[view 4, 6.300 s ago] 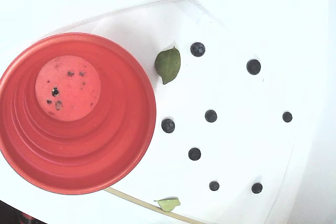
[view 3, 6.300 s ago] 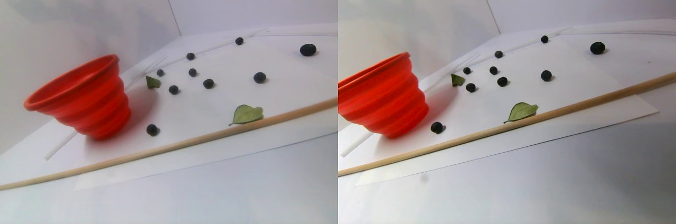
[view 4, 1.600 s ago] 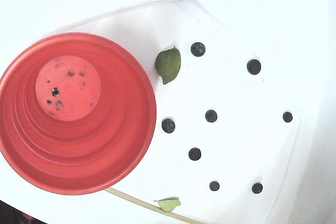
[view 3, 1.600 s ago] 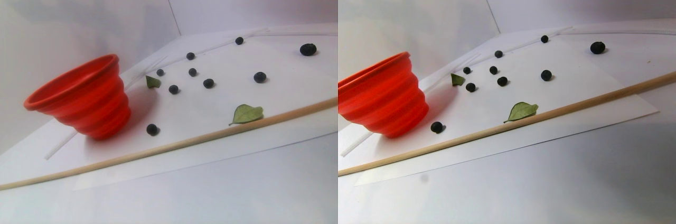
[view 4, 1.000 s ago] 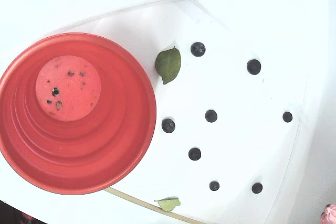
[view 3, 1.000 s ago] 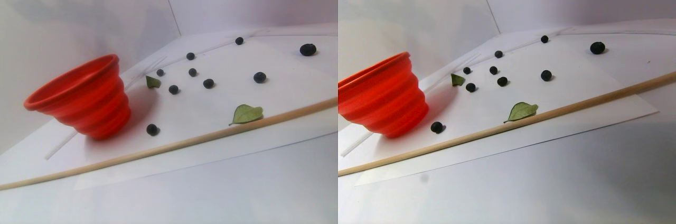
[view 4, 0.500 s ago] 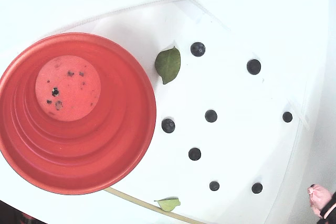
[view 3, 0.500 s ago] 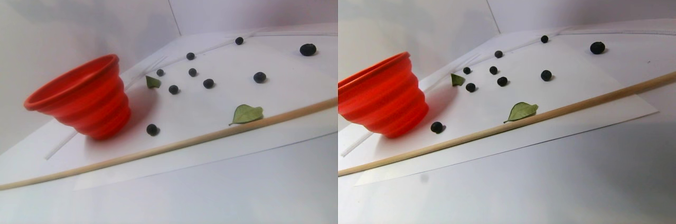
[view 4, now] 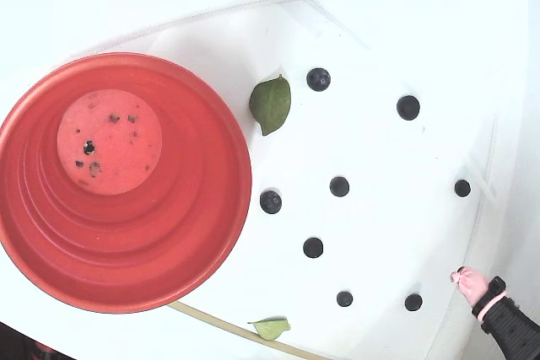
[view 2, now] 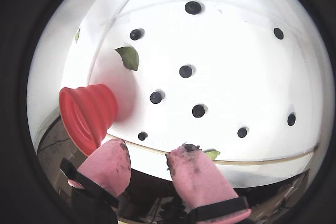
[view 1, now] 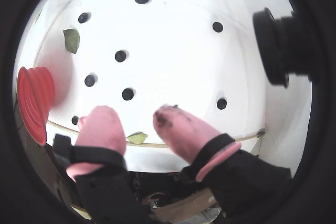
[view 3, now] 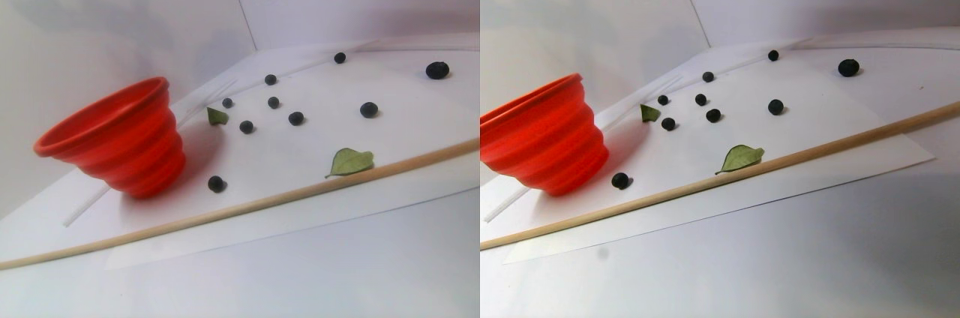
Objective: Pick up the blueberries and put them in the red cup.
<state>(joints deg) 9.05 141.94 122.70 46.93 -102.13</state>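
The gripper (view 2: pixel 149 163), pink fingers apart and holding nothing, hangs high above the white sheet (view 4: pixel 380 149). Blueberries (view 4: pixel 339 186) lie scattered below it, beside the red cup (view 4: pixel 126 183).

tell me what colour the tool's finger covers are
Pink, smudged with dark stains at the tips. The tool shows this best in a wrist view.
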